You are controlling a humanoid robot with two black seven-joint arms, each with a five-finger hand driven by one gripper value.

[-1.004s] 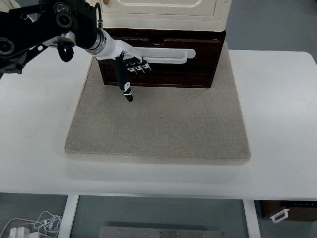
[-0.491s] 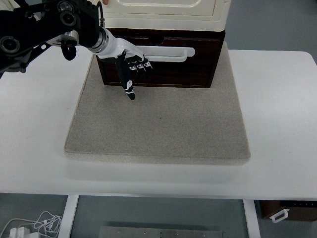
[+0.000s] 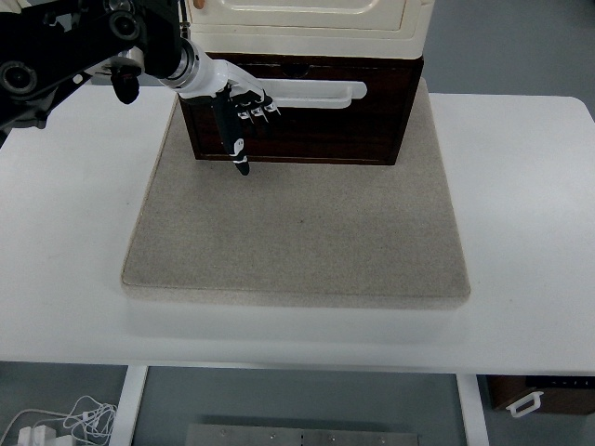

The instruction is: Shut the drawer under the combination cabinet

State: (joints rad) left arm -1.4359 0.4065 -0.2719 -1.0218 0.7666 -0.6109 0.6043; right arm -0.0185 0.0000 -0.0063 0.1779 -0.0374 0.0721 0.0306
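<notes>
Head view: drawer [image 3: 307, 121] at 12 o'clock under cabinet [image 3: 307, 23], on mat [image 3: 297, 232], front near flush. Left hand [image 3: 237, 107] at its left front by handle [image 3: 316, 91]: three fingers curled, one straight down, gripping nothing. Step: final push, probably; next, press straight toward 12. One drawer, one cabinet, one hand.

Combination cabinet [image 3: 307, 23]: upper part cut off by top picture edge; only cream lower portion visible. Drawer [image 3: 321, 116]: left end of front and of white handle [image 3: 316, 93] hidden behind my left hand [image 3: 232, 107]. My left arm: cut off by left and top picture edges. Contact between my fingers [image 3: 253, 110] and drawer front: cannot tell. Below worktop near edge: white cables [image 3: 56, 423], cut off at bottom-left corner.
</notes>
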